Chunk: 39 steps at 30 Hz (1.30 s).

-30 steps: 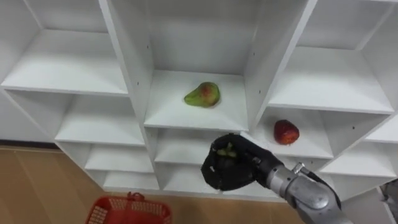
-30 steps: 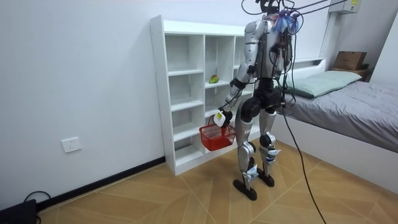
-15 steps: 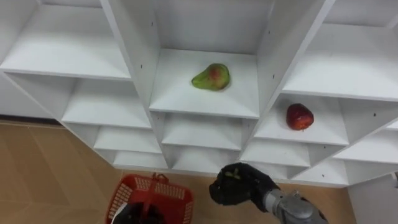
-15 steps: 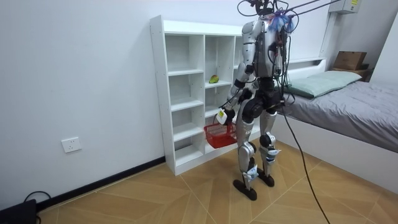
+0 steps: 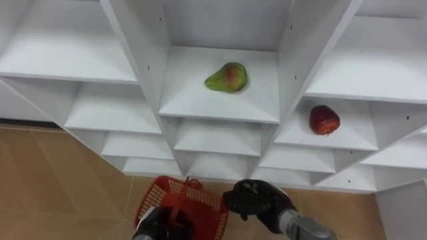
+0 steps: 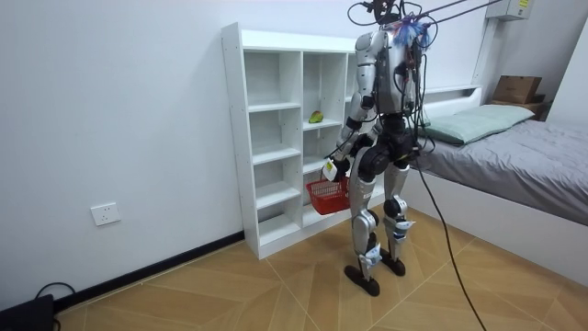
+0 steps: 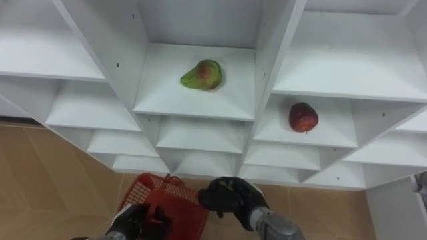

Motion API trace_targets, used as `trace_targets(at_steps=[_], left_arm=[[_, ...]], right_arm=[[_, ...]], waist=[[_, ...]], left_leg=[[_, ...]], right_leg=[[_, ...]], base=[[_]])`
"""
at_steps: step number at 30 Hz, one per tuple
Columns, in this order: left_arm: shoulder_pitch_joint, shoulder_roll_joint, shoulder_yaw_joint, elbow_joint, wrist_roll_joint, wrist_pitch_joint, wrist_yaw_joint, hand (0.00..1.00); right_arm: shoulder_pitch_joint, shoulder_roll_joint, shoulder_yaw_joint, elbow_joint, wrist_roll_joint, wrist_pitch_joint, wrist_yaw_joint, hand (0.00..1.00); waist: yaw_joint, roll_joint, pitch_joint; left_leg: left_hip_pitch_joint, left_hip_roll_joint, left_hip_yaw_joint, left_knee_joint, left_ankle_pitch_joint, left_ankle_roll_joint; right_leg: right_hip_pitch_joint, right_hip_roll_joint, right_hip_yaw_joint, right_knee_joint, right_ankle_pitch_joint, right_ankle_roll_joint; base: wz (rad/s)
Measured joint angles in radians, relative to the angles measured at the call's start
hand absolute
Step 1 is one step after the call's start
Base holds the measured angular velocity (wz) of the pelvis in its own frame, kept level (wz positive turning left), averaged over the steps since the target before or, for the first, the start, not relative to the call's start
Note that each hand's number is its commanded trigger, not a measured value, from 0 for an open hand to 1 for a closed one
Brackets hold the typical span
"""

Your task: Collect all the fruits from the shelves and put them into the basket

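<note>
Fruit transfer appears to be the step in hand. The right hand [image 5: 257, 200] is clenched round a small greenish fruit [image 5: 249, 189], just right of the red basket [image 5: 155, 197], presumably to drop it in. The left hand [image 5: 159, 228], lower left, grasps the basket handle, keeping the basket below the white closet [image 5: 193, 100]. A pear [image 5: 227, 77] lies above the right hand and an apple [image 5: 324, 120] up-right. The floor [image 5: 60, 180] is wood. A bed [image 6: 514, 156] stands close by.
</note>
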Motion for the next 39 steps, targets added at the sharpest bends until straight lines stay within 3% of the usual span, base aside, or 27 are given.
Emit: trace_targets(at_steps=[6, 16, 26, 30, 39], left_arm=[[-0.001, 0.0, -0.04, -0.012, -0.004, 0.0, -0.015, 1.0], [-0.012, -0.018, -0.095, -0.028, -0.008, -0.003, -0.052, 1.0], [-0.02, -0.03, -0.111, -0.027, -0.045, -0.003, -0.06, 1.0], [-0.035, -0.036, -0.112, -0.027, -0.045, -0.003, -0.06, 1.0], [-0.057, -0.036, -0.143, -0.027, -0.067, -0.003, -0.062, 1.0]], right_arm=[[-0.013, 0.011, 0.024, 0.053, 0.073, 0.001, 0.002, 1.0], [-0.052, 0.028, 0.058, 0.131, 0.264, 0.007, 0.033, 1.0], [-0.068, 0.04, 0.08, 0.169, 0.275, 0.014, 0.035, 1.0], [-0.075, 0.045, 0.08, 0.171, 0.275, 0.015, 0.036, 1.0], [-0.08, 0.046, 0.087, 0.171, 0.275, 0.015, 0.038, 1.0]], waist=[[0.004, 0.02, 0.0034], [0.004, 0.021, 0.0033], [0.002, 0.02, 0.0051], [0.004, 0.021, 0.0187], [0.002, 0.02, 0.0183]], left_leg=[[-0.007, 0.007, 0.009, 0.001, 0.002, 0.001], [-0.008, 0.006, 0.009, 0.0, 0.007, 0.001], [-0.007, 0.006, 0.013, -0.002, 0.007, 0.001], [-0.009, 0.007, 0.013, -0.003, 0.007, 0.001], [-0.017, 0.008, 0.022, -0.002, 0.008, 0.0]], right_leg=[[-0.019, -0.004, -0.002, 0.022, 0.0, 0.0], [-0.024, -0.004, -0.001, 0.024, 0.001, -0.002], [-0.027, -0.003, 0.008, 0.024, 0.001, -0.002], [-0.031, -0.001, 0.013, 0.026, 0.001, -0.002], [-0.046, -0.001, 0.019, 0.036, 0.001, -0.002]], base=[[-0.03], [0.0], [0.0], [-0.02], [-0.01]])
